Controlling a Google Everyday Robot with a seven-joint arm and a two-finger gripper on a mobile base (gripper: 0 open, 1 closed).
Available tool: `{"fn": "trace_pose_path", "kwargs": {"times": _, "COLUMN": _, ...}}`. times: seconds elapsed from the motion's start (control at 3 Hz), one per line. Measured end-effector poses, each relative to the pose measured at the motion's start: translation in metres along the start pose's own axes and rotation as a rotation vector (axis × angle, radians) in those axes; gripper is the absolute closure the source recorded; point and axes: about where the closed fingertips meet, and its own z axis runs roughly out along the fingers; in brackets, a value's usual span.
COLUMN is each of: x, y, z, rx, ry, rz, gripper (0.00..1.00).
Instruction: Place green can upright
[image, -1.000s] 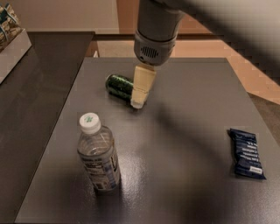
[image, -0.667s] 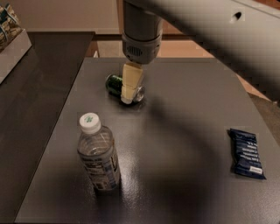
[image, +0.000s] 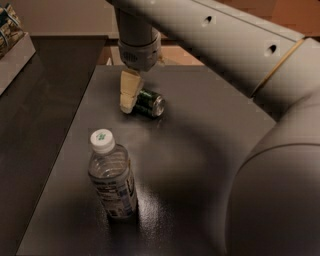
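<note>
Gripper (image: 128, 100) now at left end of green can (image: 151, 103), flat, axis left-right, silver end rightward; grip unclear.

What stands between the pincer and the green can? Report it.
Nothing visible. The pincer hangs close beside the can, which lies on its side on the table. The bottle stands apart, nearer the camera, out of the way.

Grey tubular arm (image: 235, 45) with two dark holes (image: 207, 20); cream hand (image: 126, 105) below ribbed wrist (image: 139, 50).
</note>
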Motion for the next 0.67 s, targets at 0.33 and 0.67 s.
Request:
{"fn": "trace_pose_path", "kwargs": {"times": 0.33, "x": -0.0169, "y": -0.0022, "z": 0.0113, "rx": -0.011, "ry": 0.007, "rz": 0.021, "gripper": 0.0}}
{"fn": "trace_pose_path", "kwargs": {"times": 0.67, "x": -0.026, "y": -0.0004, "z": 0.021, "rx": -0.034, "ry": 0.004, "rz": 0.041, "gripper": 0.0}}
